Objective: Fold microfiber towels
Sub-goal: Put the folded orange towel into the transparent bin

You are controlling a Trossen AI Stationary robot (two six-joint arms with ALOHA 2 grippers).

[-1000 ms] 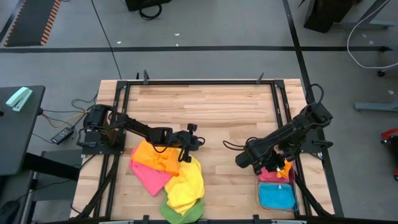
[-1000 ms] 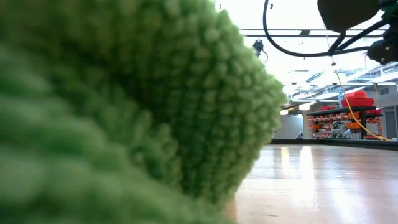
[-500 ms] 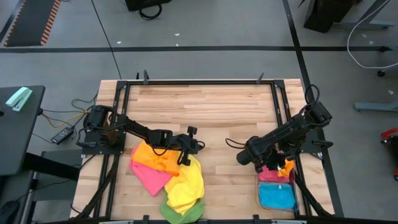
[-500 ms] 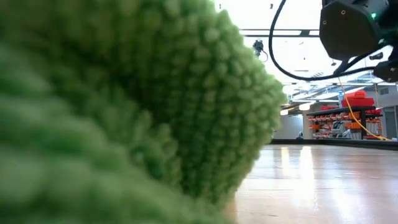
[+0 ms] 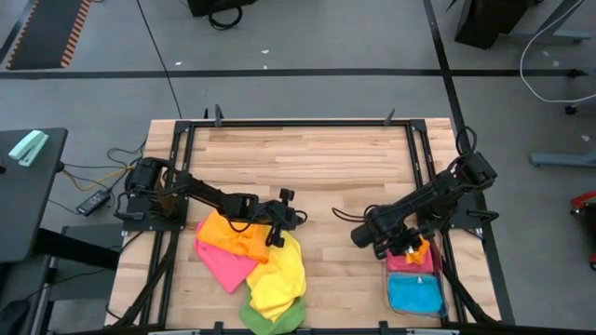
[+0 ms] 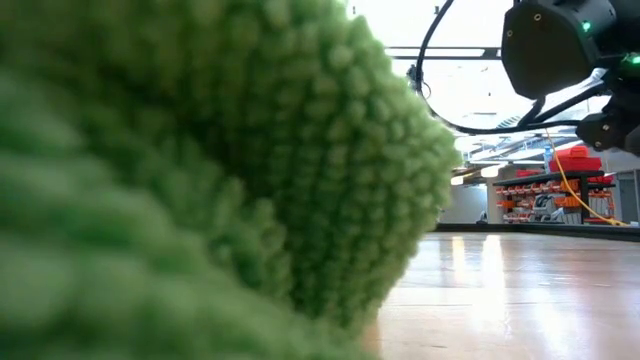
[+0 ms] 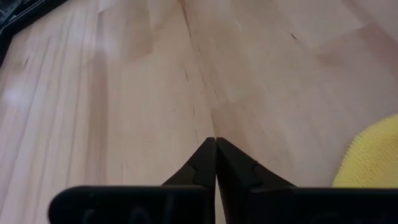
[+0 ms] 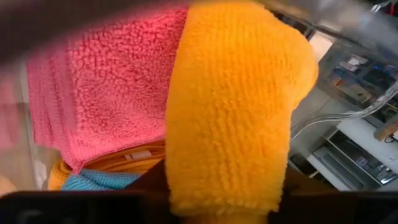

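Two arms: the right end effector (image 5: pixel 399 249) has begun releasing the orange towel (image 8: pixel 233 106) over the bin (image 5: pixel 415 296); the left end effector (image 7: pixel 215 163) stays closed, empty.

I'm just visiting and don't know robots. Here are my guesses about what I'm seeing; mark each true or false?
1. The left gripper is shut with nothing between its fingers. True.
2. A green towel fills much of the low view. True.
3. The clear bin is empty. False: it holds blue and pink towels.
4. The right gripper is over the loose pile of towels. False: it is at the bin, with an orange towel right at its fingers.
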